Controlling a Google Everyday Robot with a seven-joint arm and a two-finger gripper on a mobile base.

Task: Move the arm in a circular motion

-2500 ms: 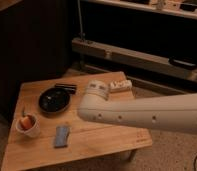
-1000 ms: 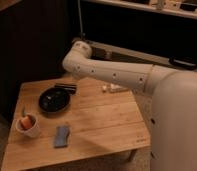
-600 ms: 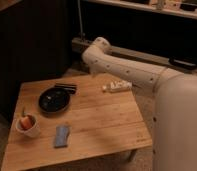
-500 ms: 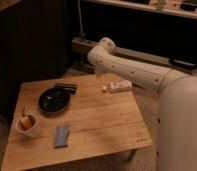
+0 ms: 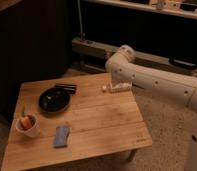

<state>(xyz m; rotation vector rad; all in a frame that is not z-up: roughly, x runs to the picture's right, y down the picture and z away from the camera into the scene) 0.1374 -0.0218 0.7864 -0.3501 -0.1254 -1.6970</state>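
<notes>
The gripper is out of sight, hidden somewhere past the bend of the arm, so I cannot tell whether it is open or holding anything. The off-white arm reaches in from the right edge to a rounded joint above centre, over the tabletop's far edge. A small white object lies just below it; a black dish, cup and blue sponge sit at left

Arm: thick off-white tubular segs, rounded joints, small dark screw holes (hand hidden past elbow).
</notes>
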